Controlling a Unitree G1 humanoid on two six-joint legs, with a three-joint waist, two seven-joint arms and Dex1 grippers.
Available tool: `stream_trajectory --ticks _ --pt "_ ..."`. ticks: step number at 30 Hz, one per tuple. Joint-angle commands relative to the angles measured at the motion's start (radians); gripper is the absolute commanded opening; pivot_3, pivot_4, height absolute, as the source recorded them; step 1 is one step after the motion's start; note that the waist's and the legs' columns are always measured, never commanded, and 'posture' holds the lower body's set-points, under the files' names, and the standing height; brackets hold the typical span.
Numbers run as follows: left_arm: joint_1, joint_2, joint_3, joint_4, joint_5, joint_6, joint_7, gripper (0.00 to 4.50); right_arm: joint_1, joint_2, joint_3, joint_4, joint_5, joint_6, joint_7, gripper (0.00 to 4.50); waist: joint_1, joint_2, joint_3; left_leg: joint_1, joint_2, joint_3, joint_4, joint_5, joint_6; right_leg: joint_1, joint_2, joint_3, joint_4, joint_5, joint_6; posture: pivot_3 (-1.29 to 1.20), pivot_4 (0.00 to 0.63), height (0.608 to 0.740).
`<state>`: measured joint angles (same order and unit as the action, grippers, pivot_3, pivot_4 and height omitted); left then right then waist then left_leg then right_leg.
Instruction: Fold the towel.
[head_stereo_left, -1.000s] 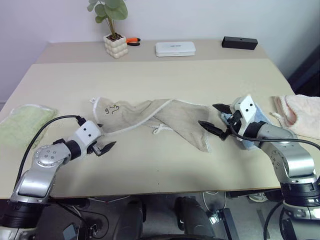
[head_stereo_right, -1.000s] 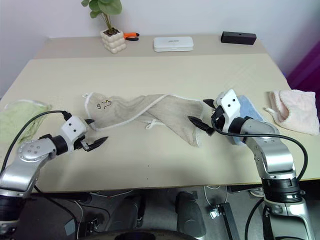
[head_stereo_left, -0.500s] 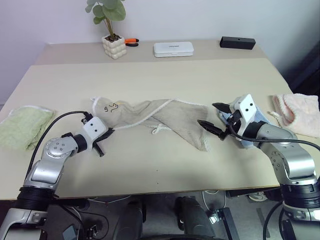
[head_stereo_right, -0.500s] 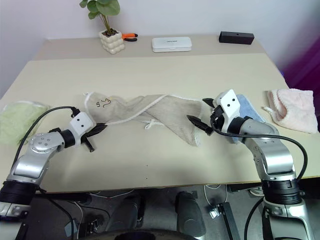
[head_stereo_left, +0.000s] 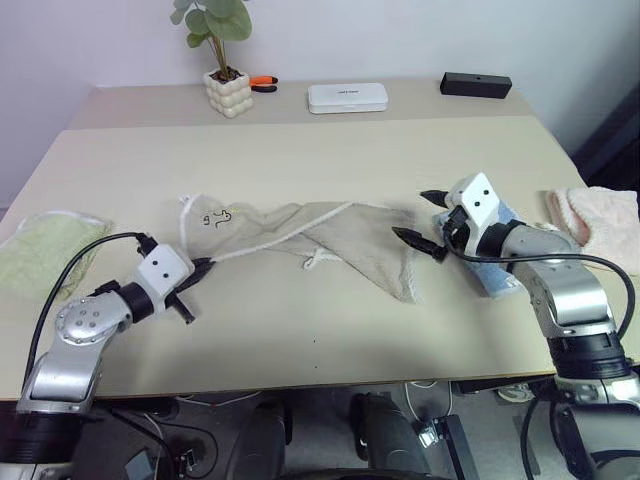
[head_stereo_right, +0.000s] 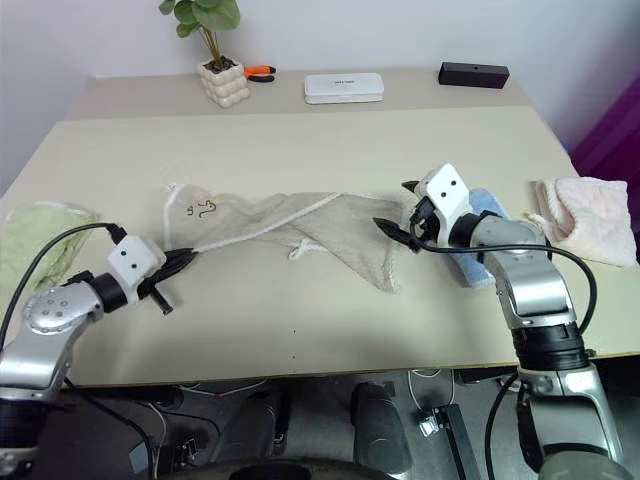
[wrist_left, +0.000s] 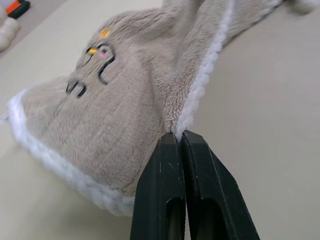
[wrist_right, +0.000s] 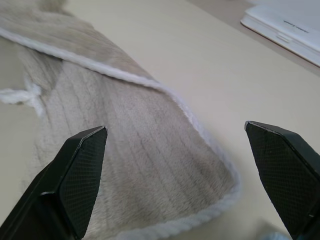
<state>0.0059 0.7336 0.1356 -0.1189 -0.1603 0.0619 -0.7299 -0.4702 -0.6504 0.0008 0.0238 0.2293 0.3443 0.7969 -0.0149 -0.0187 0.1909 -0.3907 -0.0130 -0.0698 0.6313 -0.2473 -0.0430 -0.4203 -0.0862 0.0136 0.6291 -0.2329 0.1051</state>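
Left claw (wrist_left: 176, 137) clamped onto towel (head_stereo_left: 330, 235) edge (was open)

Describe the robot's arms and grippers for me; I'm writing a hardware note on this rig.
Both arms are silver-grey metal with rounded joint housings and black collars. Each wrist carries a white boxy block with small dark dots, and a black cable loops along the forearm. The left gripper and right gripper have glossy black, pointed jaws; their inner faces show a fine cross-hatched texture.

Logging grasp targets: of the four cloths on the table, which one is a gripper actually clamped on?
The beige towel with white piping: the left gripper is shut on its edge. The green, blue and pink cloths lie untouched.
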Motion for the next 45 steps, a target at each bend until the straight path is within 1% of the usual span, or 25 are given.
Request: stream_trajectory --ticks 1,5,12,15,18,22,28,30,31,32,33,34,38,39,43,45 --pt "0.01 0.005 0.03 -0.031 0.001 -0.007 0.007 0.07 -0.044 0.008 0.01 0.025 -0.015 -0.052 0.019 4.5 0.001 0.0 0.0 0.0 0.0 0.0 0.0 0.0 0.0 0.0 0.0 0.0 0.0 0.0 0.0 0.0 0.15 0.738" --pt "0.02 -0.002 0.022 -0.051 -0.001 0.007 0.018 0.07 -0.063 0.026 0.028 0.048 -0.025 -0.073 0.028 4.5 -0.001 0.0 0.0 0.0 0.0 0.0 0.0 0.0 0.0 0.0 0.0 0.0 0.0 0.0 0.0 0.0 0.15 0.738" --pt "0.073 -0.001 0.03 -0.152 -0.044 0.064 -0.004 0.07 -0.07 0.024 0.025 0.065 -0.043 -0.091 0.037 4.5 -0.001 0.0 0.0 0.0 0.0 0.0 0.0 0.0 0.0 0.0 0.0 0.0 0.0 0.0 0.0 0.0 0.15 0.738" --pt "0.146 0.035 0.067 -0.2 -0.067 0.11 -0.038 0.07 -0.146 0.011 0.058 0.208 -0.105 -0.077 0.031 4.5 -0.006 0.0 0.0 0.0 0.0 0.001 0.0 0.0 0.0 0.0 0.0 0.001 0.0 0.0 0.0 0.0 0.15 0.738" --pt "0.181 0.059 0.085 -0.222 -0.073 0.129 -0.06 0.07 -0.245 0.037 0.088 0.393 -0.149 -0.031 0.011 4.5 -0.006 0.0 0.0 0.0 0.002 0.003 0.0 0.0 0.0 -0.002 0.002 0.002 0.0 0.0 -0.001 0.0 0.15 0.738" --pt "0.169 0.063 0.085 -0.237 -0.072 0.153 -0.054 0.07 -0.398 0.112 0.061 0.647 -0.15 0.021 -0.051 4.5 -0.007 0.0 0.0 0.0 0.004 0.004 0.0 0.0 0.0 -0.003 0.004 0.003 0.0 0.001 -0.002 0.0 0.15 0.738" --pt "0.14 0.049 0.063 -0.273 -0.067 0.203 -0.036 0.07 -0.498 0.145 0.079 0.827 -0.155 0.001 0.015 4.5 -0.003 0.0 0.0 -0.001 0.004 0.004 -0.001 0.0 0.0 -0.003 0.004 0.004 0.0 0.001 -0.002 0.0 0.15 0.738" --pt "0.137 0.046 0.059 -0.278 -0.064 0.211 -0.032 0.0 -0.516 0.151 0.094 0.869 -0.172 -0.009 0.035 3.98 -0.006 0.001 0.0 0.0 0.004 0.004 -0.001 0.0 0.0 -0.003 0.004 0.004 0.0 0.001 -0.002 0.0 0.15 0.738" --pt "0.136 0.045 0.058 -0.28 -0.063 0.213 -0.03 0.0 -0.522 0.152 0.099 0.884 -0.18 -0.013 0.042 3.67 -0.007 0.001 0.0 0.0 0.004 0.004 -0.001 0.0 0.0 -0.003 0.004 0.004 0.0 0.001 -0.002 0.0 0.15 0.738" --pt "0.136 0.046 0.059 -0.278 -0.063 0.214 -0.029 0.0 -0.526 0.154 0.104 0.897 -0.189 -0.019 0.05 3.25 -0.007 0.001 0.0 0.0 0.004 0.004 -0.001 0.0 0.0 -0.003 0.005 0.004 0.001 0.001 -0.002 0.0 0.15 0.738" --pt "0.137 0.047 0.062 -0.275 -0.064 0.212 -0.029 0.0 -0.529 0.155 0.106 0.905 -0.195 -0.022 0.057 2.62 -0.008 0.001 0.0 0.0 0.004 0.004 -0.001 0.0 0.0 -0.003 0.005 0.004 0.001 0.001 -0.002 0.0 0.15 0.738" --pt "0.138 0.048 0.065 -0.27 -0.064 0.21 -0.03 0.0 -0.531 0.156 0.107 0.911 -0.199 -0.025 0.062 2.24 -0.009 0.001 0.0 0.0 0.004 0.005 -0.001 0.0 0.0 -0.004 0.005 0.004 0.001 0.001 -0.002 0.0 0.15 0.738" --pt "0.149 0.049 0.072 -0.252 -0.063 0.194 -0.035 0.0 -0.538 0.161 0.1 0.922 -0.205 -0.027 0.071 0.11 -0.008 0.001 0.0 0.0 0.004 0.005 -0.001 0.0 0.0 -0.004 0.005 0.004 0.001 0.001 -0.002 0.0 0.15 0.738" --pt "0.152 0.049 0.071 -0.249 -0.062 0.191 -0.036 0.0 -0.541 0.162 0.097 0.925 -0.205 -0.028 0.068 0.05 -0.008 0.001 0.0 0.0 0.004 0.005 -0.001 0.0 0.0 -0.004 0.005 0.004 0.001 0.001 -0.002 0.0 0.15 0.738" --pt "0.153 0.051 0.071 -0.235 -0.058 0.174 -0.039 0.0 -0.559 0.157 0.066 0.932 -0.202 -0.037 0.026 0.05 -0.008 0.001 0.001 0.0 0.004 0.005 -0.001 0.0 0.0 -0.004 0.005 0.004 0.001 0.001 -0.002 0.0 0.15 0.738" --pt "0.096 0.041 0.067 -0.191 -0.053 0.151 -0.023 0.0 -0.572 0.142 0.064 0.92 -0.216 -0.088 -0.001 0.05 -0.005 0.001 0.001 0.0 0.004 0.005 -0.001 0.0 0.0 -0.004 0.005 0.004 0.001 0.001 -0.002 0.0 0.15 0.738"
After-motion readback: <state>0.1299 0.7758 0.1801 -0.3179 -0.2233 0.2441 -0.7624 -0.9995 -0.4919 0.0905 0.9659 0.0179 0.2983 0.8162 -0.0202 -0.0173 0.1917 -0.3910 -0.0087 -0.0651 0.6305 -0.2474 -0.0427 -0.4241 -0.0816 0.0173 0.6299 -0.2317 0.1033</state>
